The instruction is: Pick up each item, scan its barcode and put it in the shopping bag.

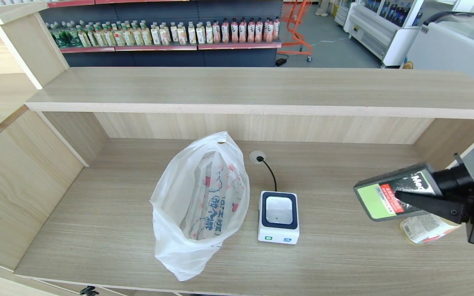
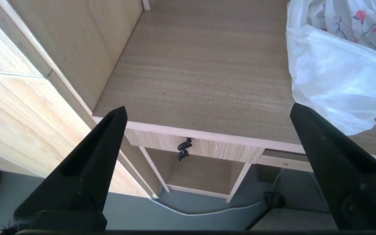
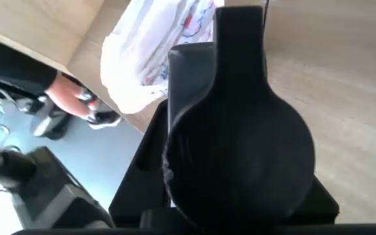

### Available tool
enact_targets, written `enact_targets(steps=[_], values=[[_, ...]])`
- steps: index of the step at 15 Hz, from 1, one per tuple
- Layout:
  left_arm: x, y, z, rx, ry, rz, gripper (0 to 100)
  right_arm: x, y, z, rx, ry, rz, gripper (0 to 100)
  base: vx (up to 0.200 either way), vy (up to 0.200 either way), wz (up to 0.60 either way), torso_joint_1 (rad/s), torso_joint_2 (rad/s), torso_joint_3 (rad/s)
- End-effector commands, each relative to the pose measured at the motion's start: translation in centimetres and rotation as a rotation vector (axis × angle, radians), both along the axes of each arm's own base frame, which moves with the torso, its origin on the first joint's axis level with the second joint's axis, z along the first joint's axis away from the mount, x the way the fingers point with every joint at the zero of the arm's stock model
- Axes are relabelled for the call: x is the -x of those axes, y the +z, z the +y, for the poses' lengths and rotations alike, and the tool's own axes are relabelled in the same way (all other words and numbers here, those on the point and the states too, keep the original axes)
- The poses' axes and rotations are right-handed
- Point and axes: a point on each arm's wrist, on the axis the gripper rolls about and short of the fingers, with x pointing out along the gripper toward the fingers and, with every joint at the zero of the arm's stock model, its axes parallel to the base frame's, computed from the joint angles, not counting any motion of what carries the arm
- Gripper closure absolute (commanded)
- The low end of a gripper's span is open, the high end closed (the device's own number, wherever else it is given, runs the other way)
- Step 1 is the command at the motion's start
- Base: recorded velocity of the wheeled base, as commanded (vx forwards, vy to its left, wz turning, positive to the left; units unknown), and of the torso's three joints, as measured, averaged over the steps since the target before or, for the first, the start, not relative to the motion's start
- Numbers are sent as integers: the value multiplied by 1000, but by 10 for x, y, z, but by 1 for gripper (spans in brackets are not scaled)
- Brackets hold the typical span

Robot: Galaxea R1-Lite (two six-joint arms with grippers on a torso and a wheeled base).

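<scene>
My right gripper (image 1: 401, 198) hangs above the counter's right end, shut on a dark flat bottle with a green and red label, held on its side. In the right wrist view the bottle (image 3: 240, 150) hides most of what is behind it. The white barcode scanner (image 1: 278, 216) sits mid-counter, well to the left of the dark bottle. Left of the scanner the white shopping bag (image 1: 200, 205) (image 2: 338, 65) (image 3: 142, 59) stands open with a printed package inside. Under the right arm lies a pale bottle (image 1: 424, 228) with a white label. My left gripper (image 2: 209, 114) is open, off the counter's front edge, left of the bag.
The counter (image 1: 335, 263) is walled at the back and both sides, with a raised shelf (image 1: 261, 88) above the back wall. The scanner's black cable (image 1: 270, 172) runs to a hole in the countertop. Bare wood lies between scanner and dark bottle.
</scene>
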Motion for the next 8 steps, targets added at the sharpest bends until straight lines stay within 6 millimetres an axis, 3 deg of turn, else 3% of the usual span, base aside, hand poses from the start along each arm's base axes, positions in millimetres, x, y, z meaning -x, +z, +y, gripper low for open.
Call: enact_targets(steps=[1,2,5,8], values=[[0,0,0,0,1,1,0,-15,4,53,-177,-77,269,100,0,0,0,0,0,0],[0,0,0,0,1,0,0,-36,-8,65,-186,-166,361,100,0,0,0,0,0,0],[0,0,0,0,1,1,0,-75,-36,80,-163,-240,489,100,0,0,0,0,0,0],[0,0,0,0,1,0,0,-89,-54,91,-134,-245,549,100,0,0,0,0,0,0]])
